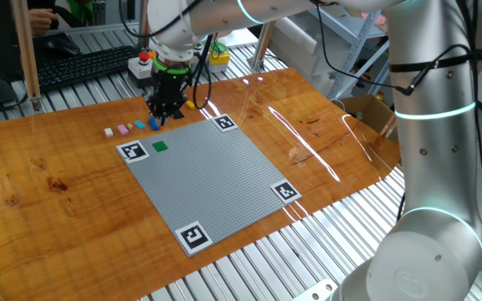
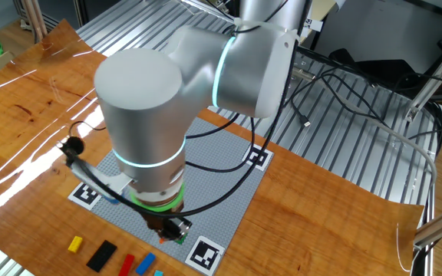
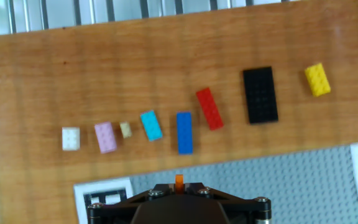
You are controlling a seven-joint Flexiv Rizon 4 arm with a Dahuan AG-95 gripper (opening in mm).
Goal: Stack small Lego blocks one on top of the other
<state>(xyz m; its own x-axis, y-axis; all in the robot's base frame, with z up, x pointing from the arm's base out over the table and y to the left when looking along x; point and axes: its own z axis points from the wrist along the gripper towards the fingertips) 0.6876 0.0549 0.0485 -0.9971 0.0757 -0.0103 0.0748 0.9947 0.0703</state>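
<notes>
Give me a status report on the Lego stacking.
Gripper shut on an orange brick, over the baseplate edge. Green brick on the baseplate. Other bricks in a row on the table. Nothing in the way.

Pincer (image 1: 166, 106) pointing down at grey baseplate (image 1: 216, 180) edge, green block (image 1: 160, 146) on baseplate, wooden table (image 1: 57, 176)

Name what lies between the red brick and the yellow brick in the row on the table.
The black brick, seen clearest in the hand view, between the red brick and yellow brick.

Bright, tabletop glare streaks, slightly soft
</notes>
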